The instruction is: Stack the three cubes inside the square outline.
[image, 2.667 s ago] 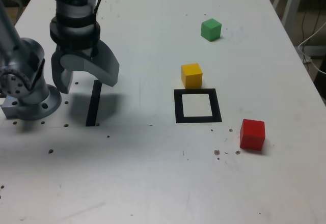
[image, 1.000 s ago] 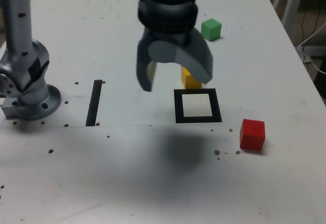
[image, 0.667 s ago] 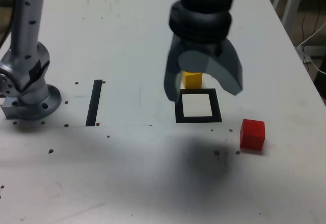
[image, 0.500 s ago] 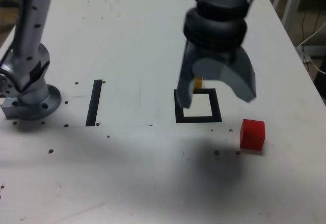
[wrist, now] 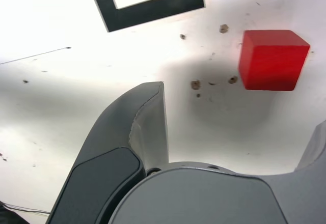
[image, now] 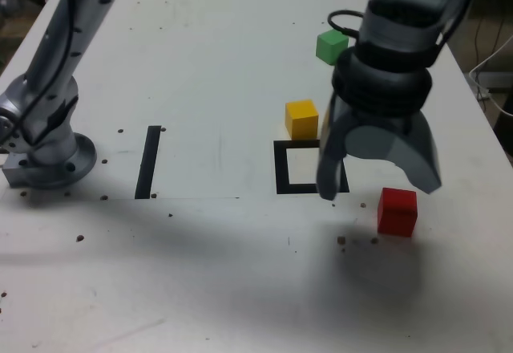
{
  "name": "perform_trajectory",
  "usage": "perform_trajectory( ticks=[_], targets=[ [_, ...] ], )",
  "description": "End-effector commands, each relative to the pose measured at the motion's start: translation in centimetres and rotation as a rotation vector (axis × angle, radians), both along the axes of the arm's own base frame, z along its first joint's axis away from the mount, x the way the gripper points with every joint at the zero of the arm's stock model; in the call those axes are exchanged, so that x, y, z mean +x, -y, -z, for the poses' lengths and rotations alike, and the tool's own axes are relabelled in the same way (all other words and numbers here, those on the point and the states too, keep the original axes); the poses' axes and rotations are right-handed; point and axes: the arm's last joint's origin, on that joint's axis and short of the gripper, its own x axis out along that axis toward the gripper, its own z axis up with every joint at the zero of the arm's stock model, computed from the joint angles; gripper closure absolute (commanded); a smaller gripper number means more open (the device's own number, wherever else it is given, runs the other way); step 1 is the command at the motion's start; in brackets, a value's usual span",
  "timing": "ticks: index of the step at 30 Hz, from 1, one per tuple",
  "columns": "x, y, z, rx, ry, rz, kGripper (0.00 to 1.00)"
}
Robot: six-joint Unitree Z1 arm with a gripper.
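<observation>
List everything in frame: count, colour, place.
red cube: 1, red, on the table at the exterior view's right of the square outline
yellow cube: 1, yellow, just behind the outline
green cube: 1, green, far side, partly behind the arm
square outline: 1, black tape, white centre, empty
tape strip: 1, black, exterior view's left
table: 1, white, speckled
end effector: 1, grey, open, above the red cube

Red cube (image: 397, 211), yellow cube (image: 301, 119), green cube (image: 330, 46) unstacked (outside square outline (image: 282, 168)).
</observation>
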Motion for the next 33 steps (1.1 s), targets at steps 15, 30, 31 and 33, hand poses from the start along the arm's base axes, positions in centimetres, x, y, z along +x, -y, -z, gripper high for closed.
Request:
perform_trajectory(
  ticks=[15,30,31,33],
  targets=[
    [3.2,-1.3,2.8,-0.040,-0.031,-0.006,0.02],
    [5.0,-1.9,5.4,-0.090,-0.078,0.005,0.15],
    [5.1,-1.8,5.6,-0.092,-0.080,0.006,0.18],
    [5.2,-1.8,5.8,-0.093,-0.084,0.007,0.25]
  ],
)
